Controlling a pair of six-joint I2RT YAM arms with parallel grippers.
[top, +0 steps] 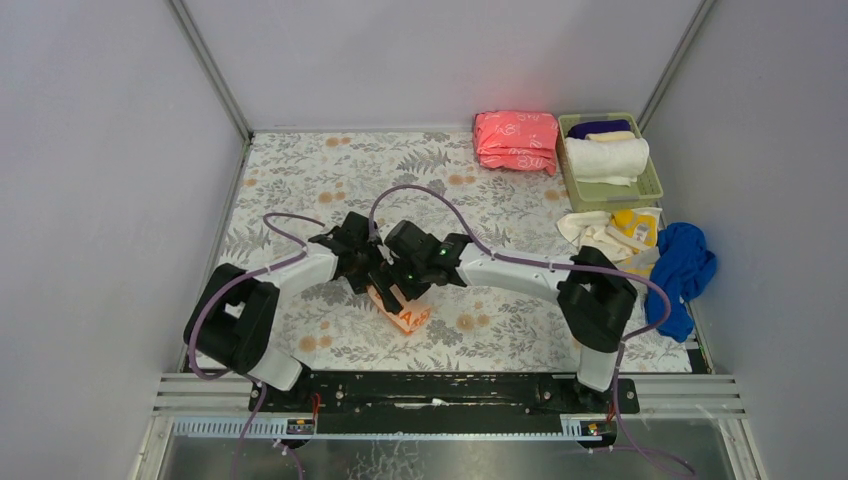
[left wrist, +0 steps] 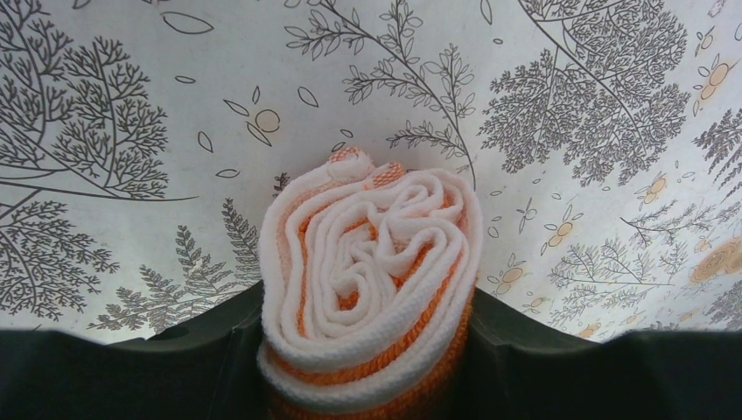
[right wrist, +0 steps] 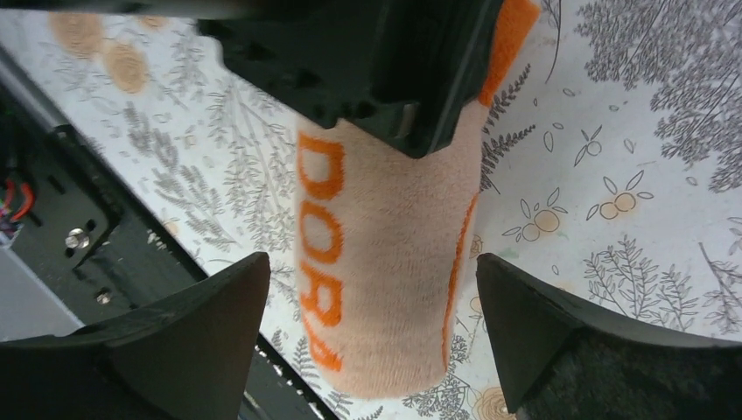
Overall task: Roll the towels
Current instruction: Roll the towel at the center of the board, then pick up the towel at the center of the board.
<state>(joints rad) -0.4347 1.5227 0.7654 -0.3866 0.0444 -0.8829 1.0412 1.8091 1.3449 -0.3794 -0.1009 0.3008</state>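
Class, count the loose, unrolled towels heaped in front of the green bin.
3: a cream-white towel on the left, a yellow towel in the middle, a blue towel on the right. More may lie hidden underneath.

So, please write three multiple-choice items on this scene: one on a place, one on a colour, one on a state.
1. Where does the green basket stand?
A) far left corner
B) far right, beside the pink folded stack
C) between the arms

2. What colours has the rolled towel in the left tool?
A) royal blue
B) orange and white
C) yellow

3. How is the right tool?
A) shut on the roll
B) shut on nothing
C) open, clear of the roll

1 B: the top view shows them side by side.
2 B: its coils show both colours.
3 C: a gap shows at each finger.
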